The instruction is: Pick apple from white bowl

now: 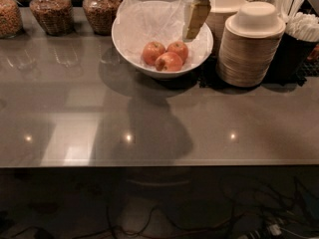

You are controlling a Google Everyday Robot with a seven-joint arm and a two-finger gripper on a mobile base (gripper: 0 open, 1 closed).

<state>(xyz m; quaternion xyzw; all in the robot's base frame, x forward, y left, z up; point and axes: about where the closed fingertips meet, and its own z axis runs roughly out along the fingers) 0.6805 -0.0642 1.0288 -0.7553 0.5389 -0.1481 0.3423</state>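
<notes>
Gripper [191, 33] (pointing straight down) hangs over white bowl [130, 62], near apples [167, 55].

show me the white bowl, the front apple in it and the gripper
white bowl [133, 62]: camera view, on its bare front-left outer wall.
front apple [169, 62]: camera view, middle of its skin.
gripper [192, 33]: camera view, its tan lower end, hanging over the bowl's right side.
</notes>
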